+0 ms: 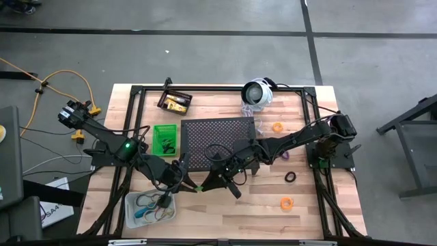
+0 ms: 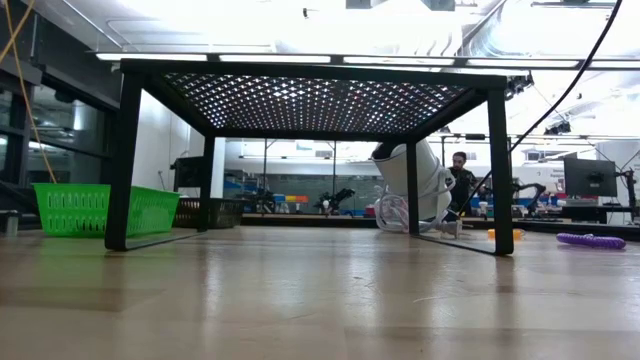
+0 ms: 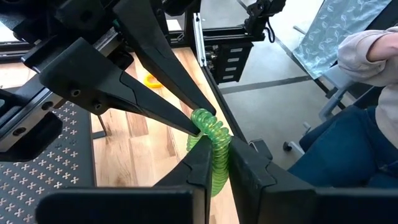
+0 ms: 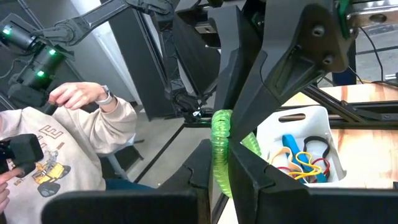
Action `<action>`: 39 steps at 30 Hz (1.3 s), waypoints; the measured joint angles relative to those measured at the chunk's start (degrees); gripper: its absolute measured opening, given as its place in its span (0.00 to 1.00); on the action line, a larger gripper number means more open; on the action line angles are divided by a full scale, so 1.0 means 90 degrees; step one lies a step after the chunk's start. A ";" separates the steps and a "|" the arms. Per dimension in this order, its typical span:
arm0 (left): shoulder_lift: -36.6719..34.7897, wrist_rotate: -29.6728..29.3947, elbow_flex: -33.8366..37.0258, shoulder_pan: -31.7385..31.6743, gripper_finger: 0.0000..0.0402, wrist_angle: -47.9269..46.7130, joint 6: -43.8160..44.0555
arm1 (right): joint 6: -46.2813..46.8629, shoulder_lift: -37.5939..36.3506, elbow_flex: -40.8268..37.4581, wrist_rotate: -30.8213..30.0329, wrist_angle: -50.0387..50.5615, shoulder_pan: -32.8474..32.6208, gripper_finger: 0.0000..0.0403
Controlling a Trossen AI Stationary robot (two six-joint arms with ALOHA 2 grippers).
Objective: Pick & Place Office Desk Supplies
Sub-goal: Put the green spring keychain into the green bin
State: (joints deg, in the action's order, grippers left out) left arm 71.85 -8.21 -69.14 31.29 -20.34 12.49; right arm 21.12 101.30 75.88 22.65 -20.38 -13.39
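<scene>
Green coiled plastic loop sits closest to the left wrist camera, pinched between the two dark fingers of the left gripper, which are closed against its sides. The same coil fills the foreground of the right wrist view, clamped between the right gripper fingers. Both grippers hold the one loop, tip to tip; each wrist view shows the other arm's fingers meeting the coil from the far side.

From above, the left gripper and right gripper meet over the pale wooden table, just in front of the big black perforated metal stand. The coil shows there only as a small green speck.

Surface: clear plastic bin with coloured bands near the front left, green mesh bin beside the stand, black bin at the back left. Round white-and-silver device at the back. Orange loops and, a black loop and a purple loop lie on the right half.

Low view shows neither gripper; it shows the stand from beneath, the green bin and the purple loop. Wrist views alone show a seated person in a pale sweatshirt beyond the table edge.
</scene>
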 joint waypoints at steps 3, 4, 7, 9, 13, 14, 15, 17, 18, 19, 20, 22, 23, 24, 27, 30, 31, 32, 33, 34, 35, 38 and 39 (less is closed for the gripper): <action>0.0000 0.0000 0.0000 0.0000 0.07 0.0000 -0.0002 | 0.0000 0.0000 0.0000 0.0005 0.0000 0.0000 0.06; 0.0000 0.0000 0.0000 0.0000 0.07 0.0000 -0.0002 | 0.0000 0.0000 0.0000 0.0005 0.0000 0.0000 0.06; 0.0000 0.0000 0.0000 0.0000 0.07 0.0000 -0.0002 | 0.0002 0.0000 0.0000 0.0028 0.0002 0.0000 0.06; 0.0000 0.0002 0.0000 0.0000 0.07 0.0000 -0.0002 | 0.0036 0.0000 0.0000 -0.0011 0.0002 0.0000 0.06; 0.0000 0.0004 0.0000 0.0000 0.07 -0.0001 0.0128 | 0.0064 0.0000 0.0000 0.0000 0.0002 0.0000 0.06; 0.0000 0.0005 0.0000 0.0000 0.07 -0.0002 0.0146 | 0.0062 0.0000 0.0000 0.0002 0.0002 0.0000 0.06; 0.0000 0.0005 0.0000 0.0000 0.07 0.0000 0.0149 | 0.0058 0.0000 0.0000 0.0002 0.0002 0.0000 0.06; 0.0000 0.0005 0.0000 0.0000 0.07 -0.0010 0.0151 | 0.0056 0.0000 0.0000 0.0002 0.0003 0.0000 0.07; 0.0000 0.0005 0.0000 0.0000 0.07 -0.0017 0.0151 | 0.0053 0.0000 0.0000 0.0002 0.0005 0.0000 0.08; 0.0000 0.0005 0.0000 0.0000 0.07 -0.0017 0.0153 | 0.0053 0.0000 0.0000 0.0002 0.0005 0.0000 0.10; 0.0000 0.0007 0.0000 0.0000 0.07 -0.0017 0.0155 | 0.0053 0.0000 0.0000 0.0002 0.0005 0.0000 0.12; 0.0000 0.0011 0.0000 0.0000 0.06 -0.0017 0.0160 | 0.0053 0.0000 0.0000 -0.0011 0.0005 0.0000 0.18; 0.0000 0.0015 0.0000 0.0000 0.06 -0.0019 0.0163 | 0.0055 0.0000 0.0000 -0.0017 0.0005 0.0000 0.21; 0.0000 0.0015 0.0000 0.0000 0.06 -0.0019 0.0163 | 0.0073 0.0000 0.0000 -0.0017 0.0006 0.0000 0.24; 0.0000 0.0014 0.0000 0.0000 0.06 -0.0025 0.0164 | 0.0134 0.0002 0.0000 -0.0017 0.0032 0.0000 0.31; -0.0007 0.0014 0.0000 0.0000 0.06 -0.0091 0.0264 | 0.0136 0.0000 0.0000 -0.0019 0.0253 0.0002 0.36; -0.0019 0.0015 0.0000 0.0000 0.06 -0.0170 0.0335 | 0.0140 0.0000 0.0000 -0.0019 0.0395 0.0012 0.37; -0.0041 0.0016 0.0000 0.0000 0.06 -0.0260 0.0458 | 0.0142 0.0000 0.0000 -0.0016 0.0543 0.0028 0.38; -0.0071 0.0017 0.0000 0.0000 0.06 -0.0377 0.0570 | 0.0148 0.0002 0.0000 -0.0023 0.0703 0.0040 0.39; -0.0107 0.0015 0.0000 0.0000 0.06 -0.0501 0.0661 | 0.0166 0.0002 0.0000 -0.0073 0.0854 0.0041 0.39; -0.0144 0.0014 0.0000 0.0001 0.06 -0.0621 0.0764 | 0.0181 0.0002 0.0000 -0.0166 0.1006 0.0042 0.39; -0.0293 0.0011 0.0000 0.0000 0.06 -0.1082 0.1058 | 0.0177 0.0002 0.0000 -0.0511 0.1451 0.0046 0.39; -0.0358 -0.0002 0.0000 0.0000 0.06 -0.1249 0.1120 | 0.0177 0.0004 0.0000 -0.0597 0.1571 0.0044 0.38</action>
State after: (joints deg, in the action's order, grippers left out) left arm 68.63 -8.22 -69.14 31.29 -31.58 22.56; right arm 22.72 101.34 75.88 17.28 -6.25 -12.99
